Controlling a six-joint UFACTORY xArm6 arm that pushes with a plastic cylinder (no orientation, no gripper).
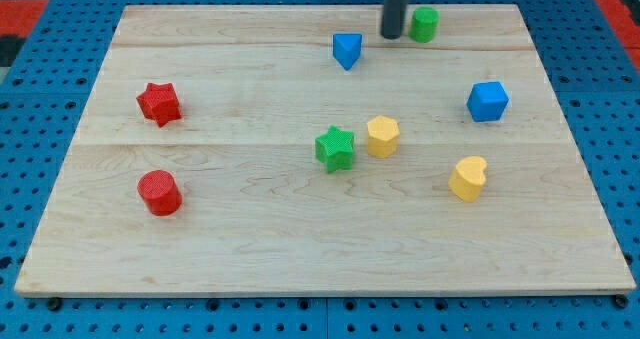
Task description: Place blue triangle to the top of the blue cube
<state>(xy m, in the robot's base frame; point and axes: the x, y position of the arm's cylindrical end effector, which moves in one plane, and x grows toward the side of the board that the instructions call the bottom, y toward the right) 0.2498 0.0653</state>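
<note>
The blue triangle [347, 50] lies near the view's top, a little right of the middle. The blue cube [487, 101] sits toward the view's right, lower than the triangle and well apart from it. My tip [392, 35] is at the view's top, just right of and slightly above the blue triangle, with a small gap between them. It stands between the triangle and a green cylinder [425, 24], close to the cylinder's left side.
A red star [158, 103] and a red cylinder [159, 193] sit at the view's left. A green star [335, 148] and a yellow hexagon [382, 136] sit near the middle. A yellow heart [468, 177] lies below the blue cube. The wooden board [250, 249] ends in blue pegboard.
</note>
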